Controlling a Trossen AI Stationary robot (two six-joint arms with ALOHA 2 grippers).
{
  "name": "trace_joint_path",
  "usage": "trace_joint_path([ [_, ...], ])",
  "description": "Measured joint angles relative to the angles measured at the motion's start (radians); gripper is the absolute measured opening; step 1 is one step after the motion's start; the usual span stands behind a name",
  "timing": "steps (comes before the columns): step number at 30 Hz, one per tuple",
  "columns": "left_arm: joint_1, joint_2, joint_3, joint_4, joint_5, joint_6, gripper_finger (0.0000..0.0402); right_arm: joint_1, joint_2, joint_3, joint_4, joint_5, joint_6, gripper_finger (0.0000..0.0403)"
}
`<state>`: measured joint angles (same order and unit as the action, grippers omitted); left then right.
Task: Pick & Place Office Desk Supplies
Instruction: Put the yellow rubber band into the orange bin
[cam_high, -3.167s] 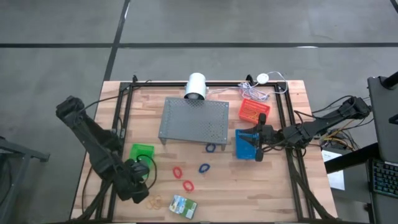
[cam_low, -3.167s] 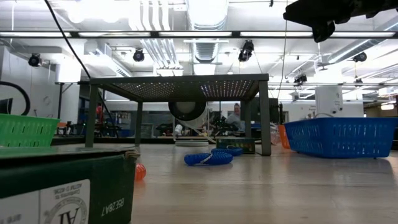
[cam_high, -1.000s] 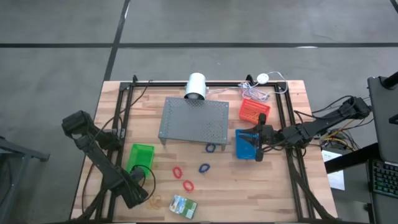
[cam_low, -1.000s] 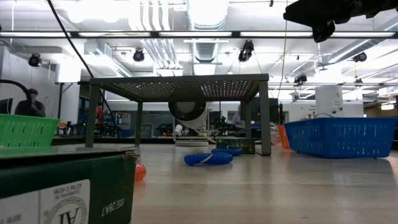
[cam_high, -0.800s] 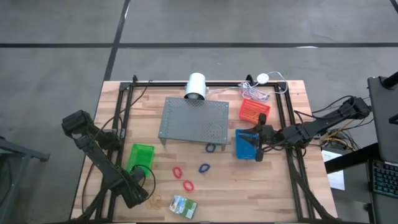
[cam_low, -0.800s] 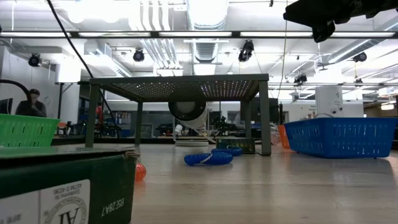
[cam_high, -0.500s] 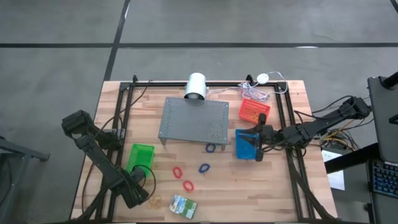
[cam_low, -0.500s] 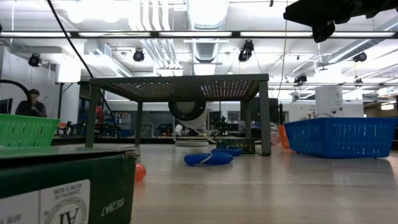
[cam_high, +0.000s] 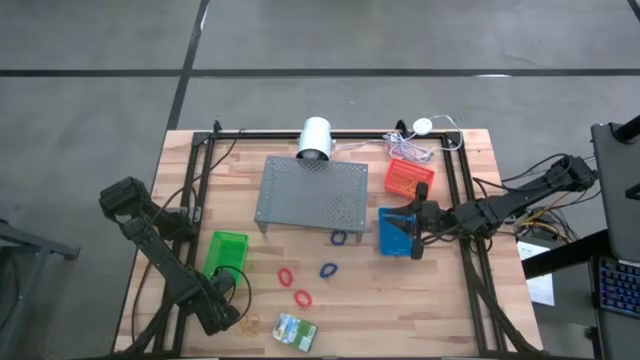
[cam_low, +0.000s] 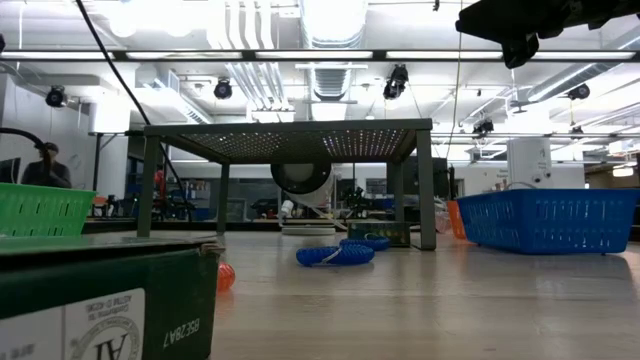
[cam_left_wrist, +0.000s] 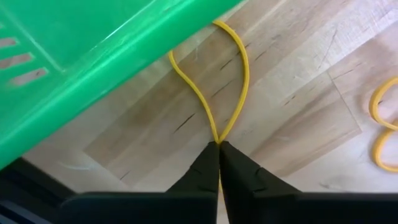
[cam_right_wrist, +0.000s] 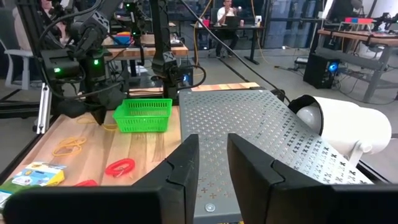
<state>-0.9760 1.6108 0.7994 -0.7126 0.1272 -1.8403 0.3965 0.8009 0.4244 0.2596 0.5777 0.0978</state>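
the table (cam_high: 380, 300) carries a green basket (cam_high: 226, 253) on its left side, and the left gripper (cam_high: 228, 318) sits low just beside that basket's near edge. in the left wrist view its fingers (cam_left_wrist: 208, 168) are pinched tight on the middle of a yellow rubber band (cam_left_wrist: 214, 81). part of the band's loop runs straight out from the fingertips, its far end touching the basket wall, so the drop spot looks to be just ahead. more bands (cam_high: 250, 324) lie close by. the right gripper (cam_high: 418, 232) hangs far off over the blue basket (cam_high: 392, 232), its jaws slightly apart on nothing.
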Motion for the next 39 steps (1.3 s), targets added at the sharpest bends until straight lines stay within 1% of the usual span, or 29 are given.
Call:
trace_joint_path([
  [5,0.0,0.0,0.0,0.003,0.0,0.003,0.0002,0.0,0.0,0.0,0.0,0.0,0.004,0.0086],
  [11,0.0,-0.001,0.019,-0.015,0.0,0.019,0.0001,0.0,0.0,0.0,0.0,0.0,0.004,0.0076],
  [18,0.0,-0.02,0.122,-0.134,-0.012,0.045,0.0001,0.0,0.0,0.0,0.0,0.0,0.004,0.0068],
  [24,0.0,-0.023,0.221,-0.239,-0.062,0.1,0.0,0.0,0.0,0.0,0.0,0.0,0.004,0.0068],
  [28,0.0,-0.023,0.288,-0.294,-0.141,0.149,0.0,0.0,0.0,0.0,0.0,0.0,0.0,0.0068],
  [30,0.0,-0.024,0.321,-0.321,-0.203,0.173,0.0,0.0,0.0,0.0,0.0,0.0,0.004,0.0068],
  [32,0.0,-0.024,0.347,-0.358,-0.294,0.196,0.0,0.0,0.0,0.0,0.0,0.0,0.004,0.0068],
  [36,0.0,-0.024,0.398,-0.385,-0.508,0.227,0.0,0.0,0.0,0.0,0.0,0.0,0.001,0.0068],
  [39,0.003,-0.024,0.437,-0.389,-0.629,0.282,0.0,0.0,0.0,0.0,0.0,0.0,0.003,0.0068],
])
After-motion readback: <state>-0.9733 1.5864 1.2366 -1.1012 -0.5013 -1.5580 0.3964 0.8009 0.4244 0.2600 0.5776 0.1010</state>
